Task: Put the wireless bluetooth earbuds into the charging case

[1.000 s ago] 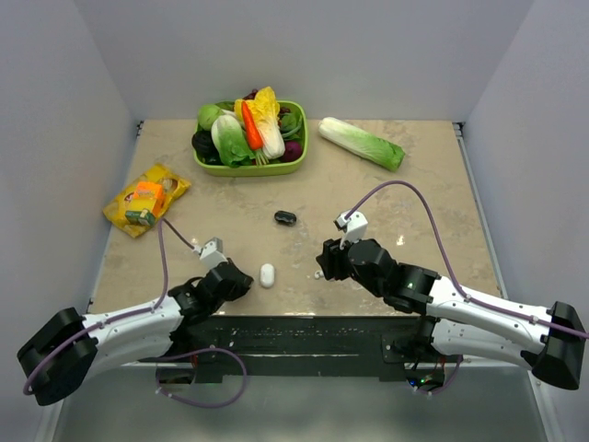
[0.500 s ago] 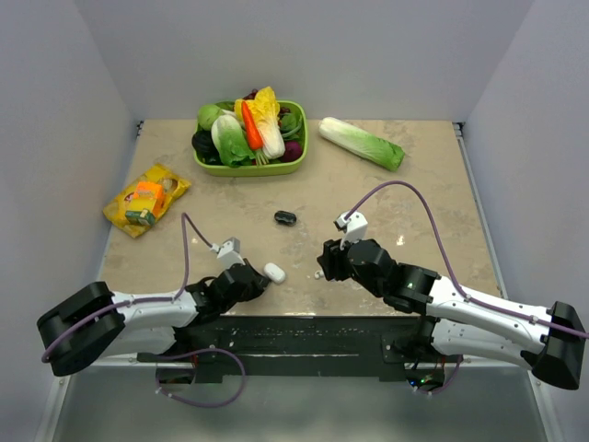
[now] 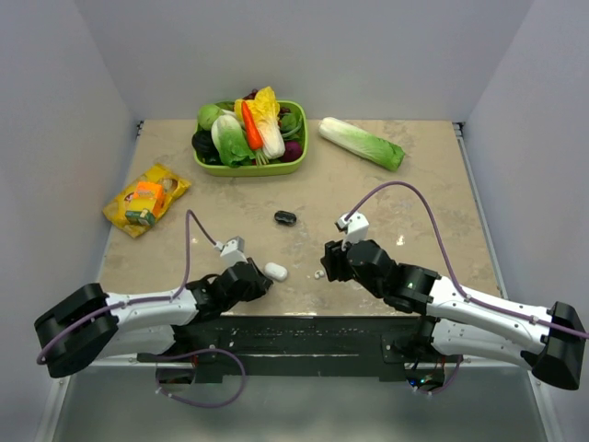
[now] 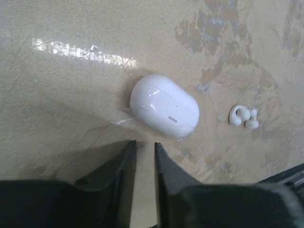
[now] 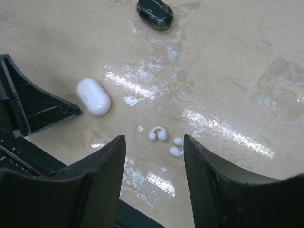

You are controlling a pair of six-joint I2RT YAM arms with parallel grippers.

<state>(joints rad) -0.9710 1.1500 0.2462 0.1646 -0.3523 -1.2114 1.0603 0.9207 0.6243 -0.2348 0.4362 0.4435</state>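
The charging case (image 4: 164, 105), a white oval pill with its lid down, lies on the table just beyond my left gripper (image 4: 145, 144). That gripper's jaws stand a narrow crack apart with nothing between them. In the top view the charging case (image 3: 275, 272) sits at the tip of the left gripper (image 3: 263, 278). Two earbuds lie close together on the table: one curled earbud (image 5: 157, 134) and a second earbud (image 5: 175, 148) beside it. My right gripper (image 5: 154, 137) hangs open well above them, its fingers either side. The earbuds (image 4: 243, 117) also show right of the case.
A black oval object (image 3: 285, 217) lies farther back at mid-table. A green basket (image 3: 296, 167) of vegetables stands at the back, a loose cabbage (image 3: 361, 142) to its right, and a yellow snack packet (image 3: 145, 199) at the left. The table's front edge is right behind both grippers.
My left gripper has slid right up to the charging case, which shifted slightly right and turned. Its jaws have parted a little. The right gripper has barely moved.
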